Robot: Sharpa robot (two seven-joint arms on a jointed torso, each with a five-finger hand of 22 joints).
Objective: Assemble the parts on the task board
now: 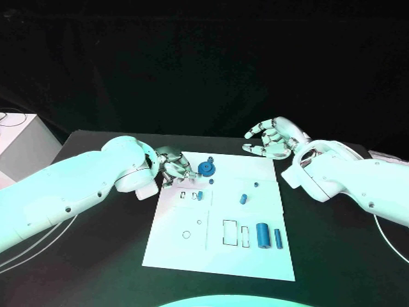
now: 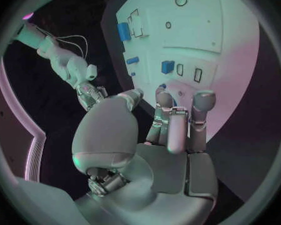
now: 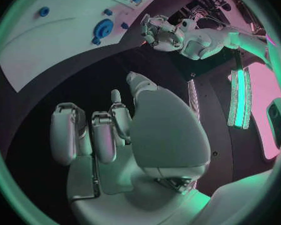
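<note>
The white task board [image 1: 218,256] lies in the middle of the black table. On it are a round blue part [image 1: 206,168] near the far edge, small blue parts [image 1: 200,195] [image 1: 244,197] in the middle, and a blue block [image 1: 262,235] beside a blue rod [image 1: 278,238] nearer me. My left hand [image 1: 172,167] hovers at the board's far left corner, just left of the round part, fingers bent and thumb apart, holding nothing [image 2: 172,120]. My right hand [image 1: 271,139] is raised beyond the far right corner, off the board, fingers loosely curled and empty [image 3: 109,130].
The board has several outlined slots and holes, among them a rectangle [image 1: 229,232] and a ring [image 1: 186,235]. A white box [image 1: 16,144] stands off the table's far left corner. Bare black table lies on both sides of the board.
</note>
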